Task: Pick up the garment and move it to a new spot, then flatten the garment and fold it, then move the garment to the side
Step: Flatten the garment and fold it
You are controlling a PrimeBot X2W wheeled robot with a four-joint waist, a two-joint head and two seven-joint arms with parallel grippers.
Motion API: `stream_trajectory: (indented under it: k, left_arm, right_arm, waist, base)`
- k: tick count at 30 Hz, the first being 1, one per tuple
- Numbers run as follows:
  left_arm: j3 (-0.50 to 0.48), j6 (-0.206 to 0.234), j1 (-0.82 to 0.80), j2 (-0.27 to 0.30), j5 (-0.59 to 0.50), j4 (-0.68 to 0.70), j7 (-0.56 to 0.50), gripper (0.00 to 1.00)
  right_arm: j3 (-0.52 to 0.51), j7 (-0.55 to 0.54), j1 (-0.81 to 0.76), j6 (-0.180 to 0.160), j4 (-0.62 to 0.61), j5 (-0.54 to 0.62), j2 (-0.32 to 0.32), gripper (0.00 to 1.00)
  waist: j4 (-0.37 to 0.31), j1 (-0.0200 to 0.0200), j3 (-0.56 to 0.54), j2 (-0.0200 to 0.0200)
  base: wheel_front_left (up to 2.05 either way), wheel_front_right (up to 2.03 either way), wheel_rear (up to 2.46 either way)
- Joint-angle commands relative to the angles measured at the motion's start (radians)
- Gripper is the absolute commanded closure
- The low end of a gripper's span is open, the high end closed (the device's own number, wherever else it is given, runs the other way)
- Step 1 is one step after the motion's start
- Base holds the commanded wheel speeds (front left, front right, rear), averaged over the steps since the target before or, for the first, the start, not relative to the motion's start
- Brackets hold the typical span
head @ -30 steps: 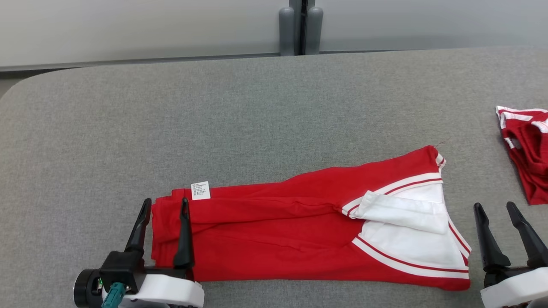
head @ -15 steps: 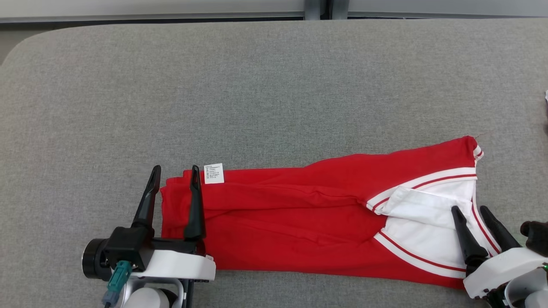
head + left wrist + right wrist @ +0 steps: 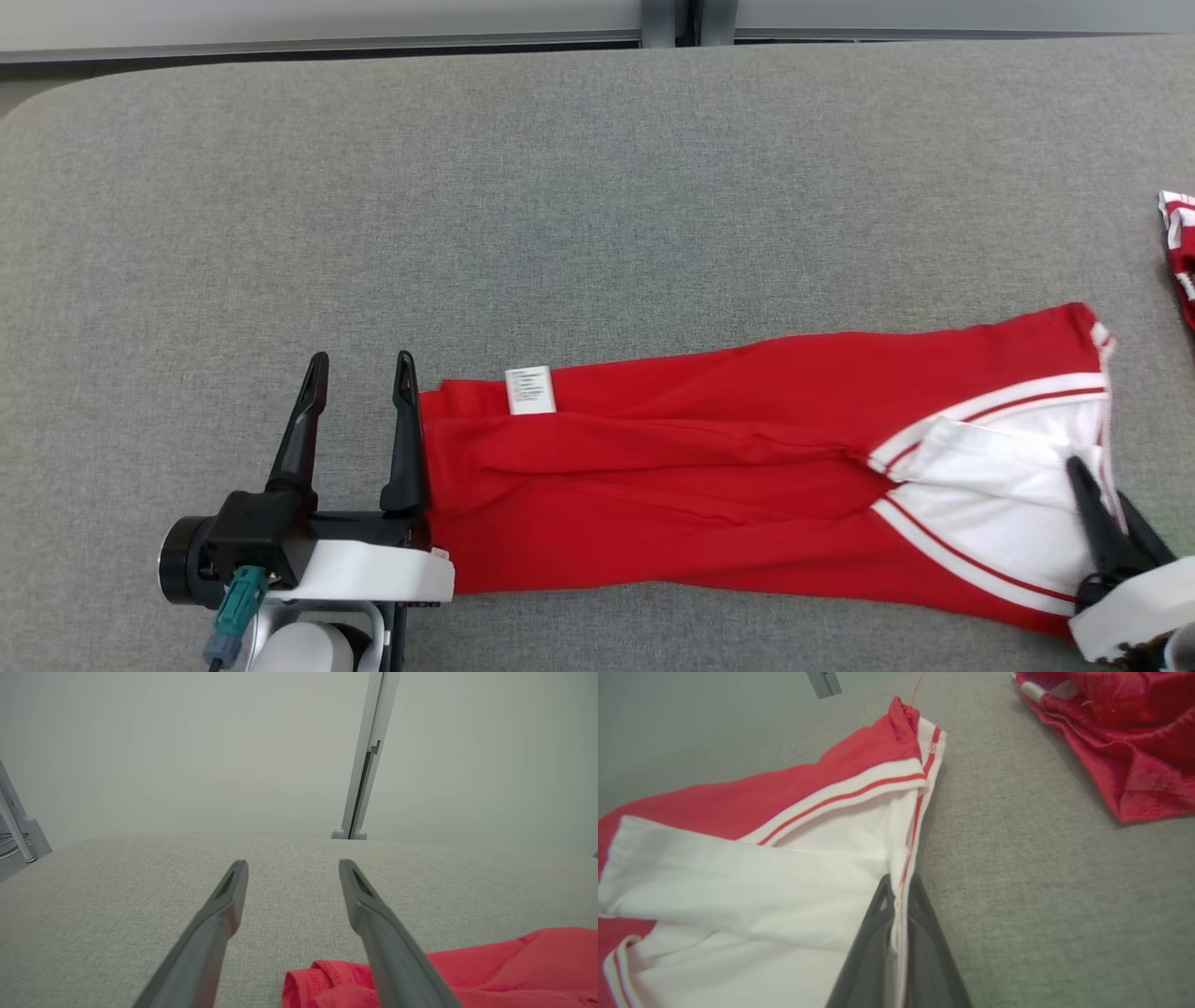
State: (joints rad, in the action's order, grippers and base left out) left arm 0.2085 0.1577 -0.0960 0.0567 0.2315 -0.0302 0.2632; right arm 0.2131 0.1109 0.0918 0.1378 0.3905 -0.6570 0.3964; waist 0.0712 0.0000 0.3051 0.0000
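Garment: a long red knit garment [image 3: 709,485] folded into a narrow band, with a white panel edged in red and white stripes at one end. It lies flat on the near half of the table, straight in front of the robot and reaching off to its right.
Long axis: it runs across the table from the robot's left to its right. It is a little skewed, so the right end sits slightly farther from the robot than the left.
Which way it points: the white striped end points to the robot's right and the plain red end to its left.
Care label: a small white cloth care label [image 3: 529,390] lies face up on the garment's far edge, near the red end.
Right gripper: the right gripper [image 3: 1097,478] sits low at the white end, fingers slanting away from the robot. It is clenched on the garment, and the right wrist view shows the striped white edge pinched between the two dark fingers.
Left gripper: the left gripper [image 3: 362,357] is held up in the air at the red end, both long fingers pointing toward the table's far edge. It is spread wide and released, with bare cloth surface between the fingers. Its inner finger appears just beside the red end in the head view, and I cannot tell whether they touch.
Table: a grey fabric-covered table [image 3: 597,187] with a rounded far-left corner.
Second garment: a crumpled red garment with white trim [image 3: 1181,252] lies at the table's right edge, well apart from the folded one.
Beyond: a pale wall behind the table, split by a grey upright post [image 3: 364,765].
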Motion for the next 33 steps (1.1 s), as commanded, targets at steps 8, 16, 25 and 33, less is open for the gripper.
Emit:
stream_trajectory:
  k: [8, 16, 25, 33]
  left_arm:
    - [-0.019, -0.015, 0.007, 0.0, -0.01, -0.005, 0.001, 0.0]
    - [-0.034, -0.021, 0.023, -0.002, -0.014, -0.005, 0.001, 0.0]
    - [-0.018, -0.026, 0.006, -0.003, -0.008, -0.016, 0.001, 0.0]
    - [0.01, -0.015, 0.002, -0.004, 0.016, -0.018, 0.001, 0.0]
  right_arm:
    - [-0.106, 0.034, -0.024, -0.008, 0.013, -0.003, 0.083, 1.0]
    - [-0.078, -0.078, 0.007, -0.007, -0.283, 0.104, 0.057, 1.0]
    - [0.187, -0.261, 0.093, -0.007, -0.503, 0.164, -0.105, 1.0]
    - [0.385, -0.24, 0.2, -0.007, -0.339, 0.097, -0.266, 1.0]
  waist:
    - [-0.02, 0.0, -0.022, 0.0]
    - [-0.037, 0.0, -0.051, 0.0]
    - [-0.01, 0.0, -0.07, 0.0]
    - [0.036, 0.0, -0.058, 0.0]
  base:
    - [0.0, 0.0, 0.0]
    - [0.0, 0.0, 0.0]
    - [0.0, 0.0, 0.0]
    - [0.0, 0.0, 0.0]
